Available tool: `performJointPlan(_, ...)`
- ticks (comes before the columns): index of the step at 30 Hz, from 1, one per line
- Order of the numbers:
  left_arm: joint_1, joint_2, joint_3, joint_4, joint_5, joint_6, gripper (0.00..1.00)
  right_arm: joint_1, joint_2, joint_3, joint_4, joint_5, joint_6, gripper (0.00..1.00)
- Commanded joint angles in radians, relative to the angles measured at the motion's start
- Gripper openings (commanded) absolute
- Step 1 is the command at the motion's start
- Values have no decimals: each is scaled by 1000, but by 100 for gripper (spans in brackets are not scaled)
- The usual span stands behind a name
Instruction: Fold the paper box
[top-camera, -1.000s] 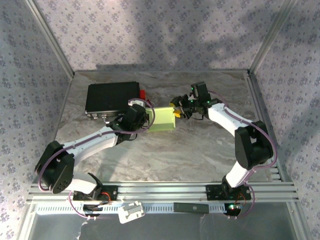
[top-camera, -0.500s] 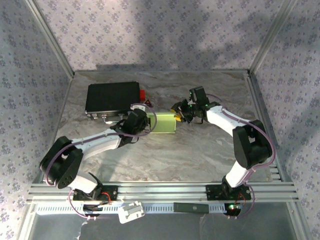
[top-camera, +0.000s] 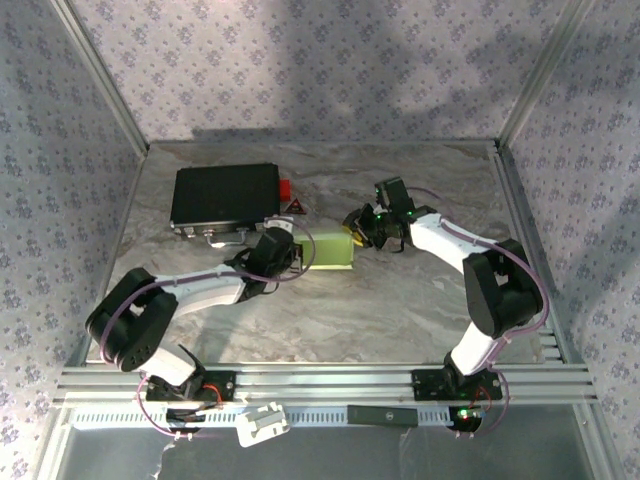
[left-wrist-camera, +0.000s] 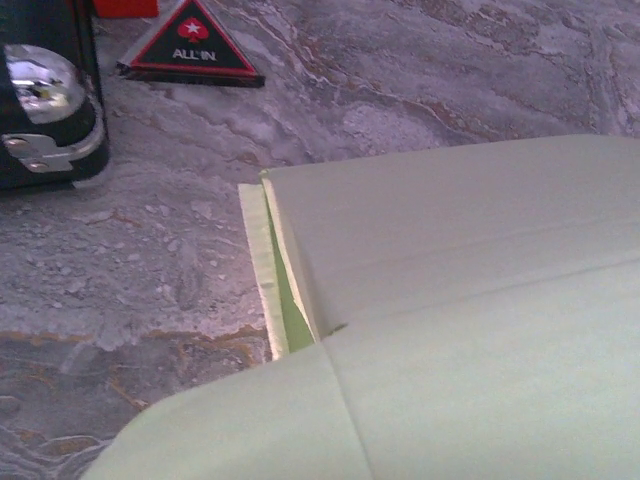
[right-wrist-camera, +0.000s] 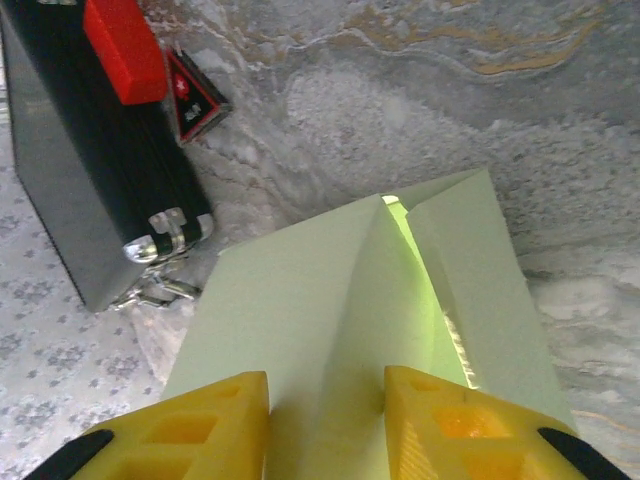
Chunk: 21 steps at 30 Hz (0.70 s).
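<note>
I've lowered the paper box (top-camera: 333, 250) beside the black case (top-camera: 224, 196); right gripper (right-wrist-camera: 327, 388) narrowing, half-open astride a flap (left gripper (top-camera: 292, 250) shut, hold unclear), so the fold's progressing.

Left claw (top-camera: 297, 252) and right claw (top-camera: 356, 234) flank the paper box (top-camera: 330, 253), seemingly touching.

Robot lab cell: aluminium frame (top-camera: 98, 72), patterned backdrop walls (top-camera: 300, 60), left arm (top-camera: 195, 288), right arm (top-camera: 450, 236) on slotted rail (top-camera: 320, 378).

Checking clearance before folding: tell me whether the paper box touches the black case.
No, bare marbled table separates the paper box from the black case in the left wrist view.
</note>
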Motion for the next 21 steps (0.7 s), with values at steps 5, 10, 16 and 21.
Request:
performJointPlan(5, -61, 17, 8, 5, -8, -13, 8, 17, -27, -42, -52, 30, -72, 34)
performJointPlan(10, -73, 2, -1, -25, -35, -40, 14, 19, -34, -59, -63, 46, -90, 33)
performJointPlan(16, -80, -37, -20, -71, -32, -77, 31, 22, -47, -74, -69, 70, -107, 32)
performJointPlan(21, -92, -120, -44, -131, -29, -127, 44, 31, -55, -68, -92, 101, -123, 32)
